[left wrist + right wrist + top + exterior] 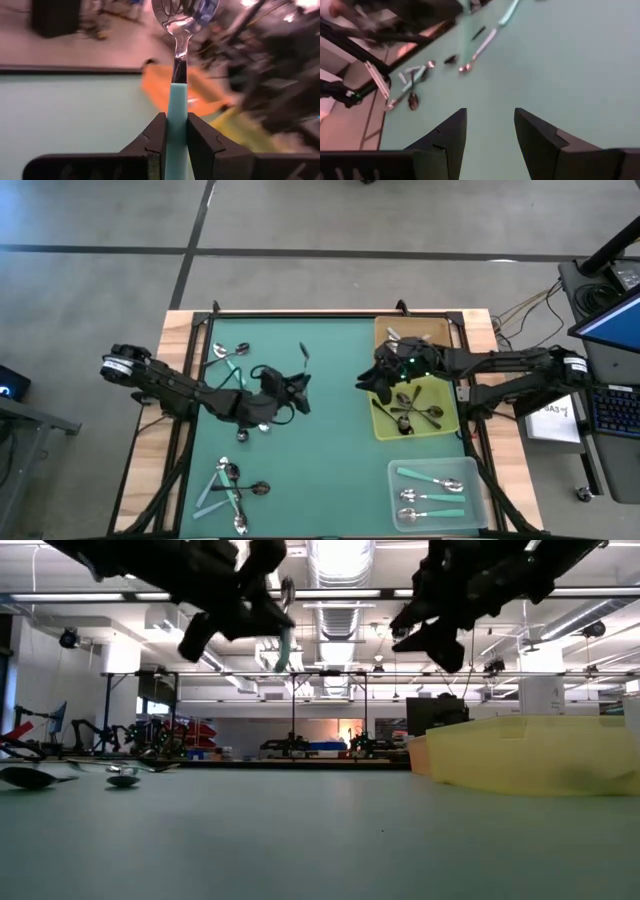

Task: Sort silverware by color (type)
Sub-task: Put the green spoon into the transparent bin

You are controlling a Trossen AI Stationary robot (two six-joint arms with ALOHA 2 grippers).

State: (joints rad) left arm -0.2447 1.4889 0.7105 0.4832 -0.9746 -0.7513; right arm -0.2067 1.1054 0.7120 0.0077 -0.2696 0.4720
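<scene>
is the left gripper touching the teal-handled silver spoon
Touching. The left wrist view shows the left gripper with both fingers pressed against the teal-handled silver spoon, clamping its handle.

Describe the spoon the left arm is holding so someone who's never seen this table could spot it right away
Start at the green mat and find the left gripper near its middle, above the surface. Clamped between its fingers is a teal-handled spoon, bowl pointing away from the gripper. It is the only spoon in the air; all others lie on the mat or in trays.

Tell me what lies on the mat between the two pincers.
Nothing: in the high view, the green mat is bare between the left pincer, shut on a teal-handled spoon, and the open right pincer beside the yellow tray.
</scene>
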